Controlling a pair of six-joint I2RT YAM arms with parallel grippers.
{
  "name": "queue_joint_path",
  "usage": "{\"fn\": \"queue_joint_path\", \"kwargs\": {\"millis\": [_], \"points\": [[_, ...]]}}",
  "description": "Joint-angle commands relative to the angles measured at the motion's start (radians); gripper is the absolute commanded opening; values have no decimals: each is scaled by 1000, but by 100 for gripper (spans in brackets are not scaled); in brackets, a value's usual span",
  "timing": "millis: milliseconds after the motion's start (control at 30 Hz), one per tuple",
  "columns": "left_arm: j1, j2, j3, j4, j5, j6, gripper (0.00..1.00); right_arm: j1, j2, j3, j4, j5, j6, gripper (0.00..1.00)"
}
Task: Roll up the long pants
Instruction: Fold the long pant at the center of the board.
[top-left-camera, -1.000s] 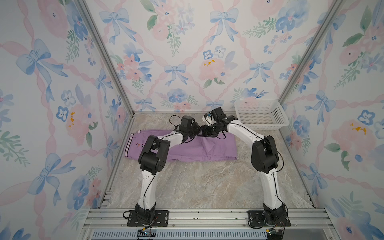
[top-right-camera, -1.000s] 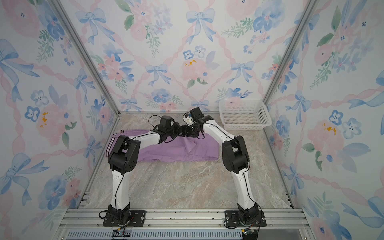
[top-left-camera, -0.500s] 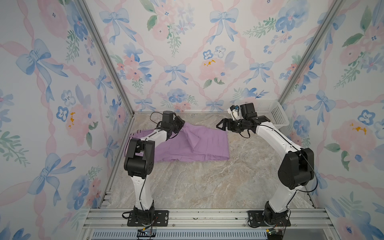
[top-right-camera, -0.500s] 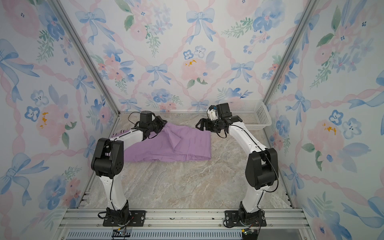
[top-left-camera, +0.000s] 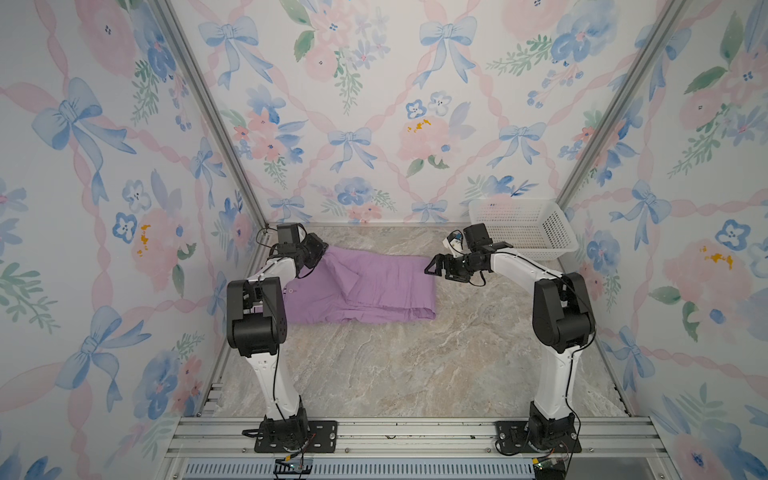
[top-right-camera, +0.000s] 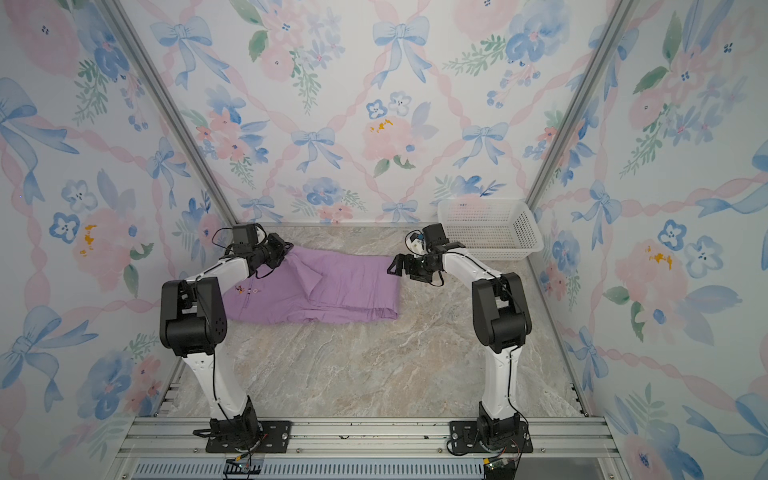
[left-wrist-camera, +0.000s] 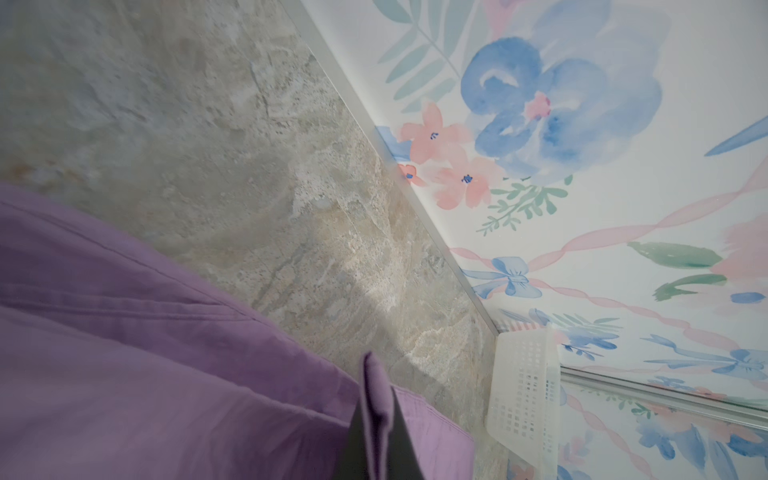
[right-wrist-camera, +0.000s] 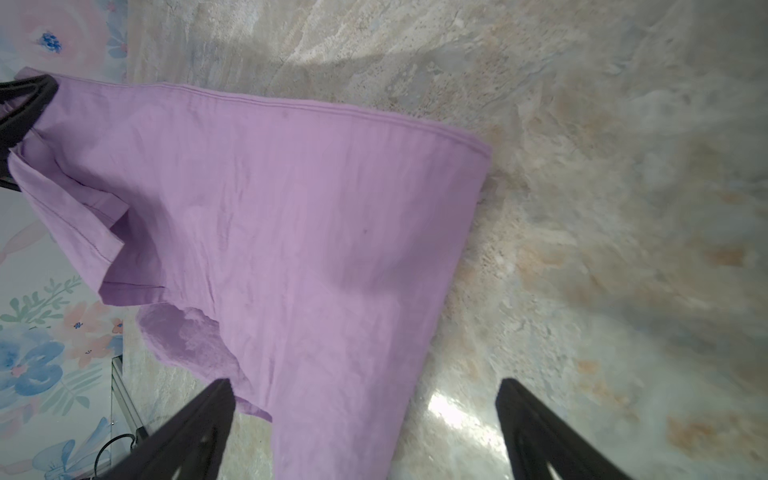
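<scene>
Now the right end effector (top-left-camera: 434, 268) has let go and backed off, jaws apart; the left end effector (top-left-camera: 320, 254) stays clamped on the long pants (top-left-camera: 374, 291) (folded, not yet rolled) lying between them

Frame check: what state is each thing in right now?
pants: lying folded on the table, not rolled, one fold pinched up.
left gripper: shut on a pants fold.
right gripper: open, holding nothing, by the pants' end.
basket: upright, looks empty.
</scene>
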Motion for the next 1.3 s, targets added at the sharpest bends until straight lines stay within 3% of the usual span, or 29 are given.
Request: {"fn": "queue_joint_path", "kwargs": {"millis": [0,400,1267], "points": [[40,-21,27,-33,28,42,0,-4,54,56,39,-41,12,98],[139,-35,85,-124,25,76,0,-10,244,179,74,-109,55,98],[126,-269,163,-307,-32,52,0,7,408,237,208,-228,137,98]]}}
